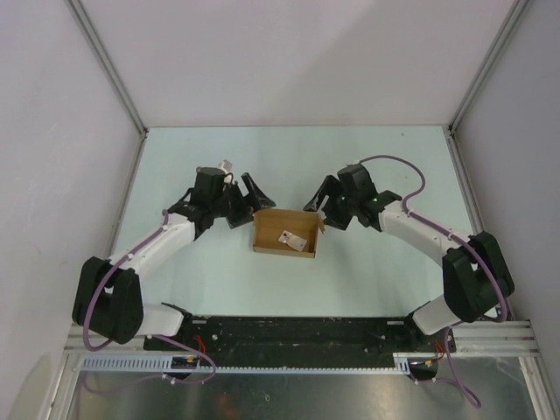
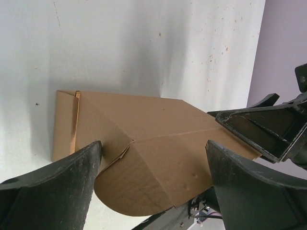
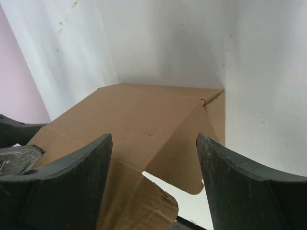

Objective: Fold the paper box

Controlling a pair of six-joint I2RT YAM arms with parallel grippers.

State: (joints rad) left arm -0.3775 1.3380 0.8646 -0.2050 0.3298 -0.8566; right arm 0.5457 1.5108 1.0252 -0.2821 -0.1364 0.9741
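Brown paper box point(image 1: 285, 231) on pale table point(image 1: 219, 166)

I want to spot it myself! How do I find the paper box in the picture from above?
Find the pale table and look at its middle, where the left gripper and right gripper face each other, both open. The paper box lies between them. It is the only brown cardboard thing, with a small white tag inside.
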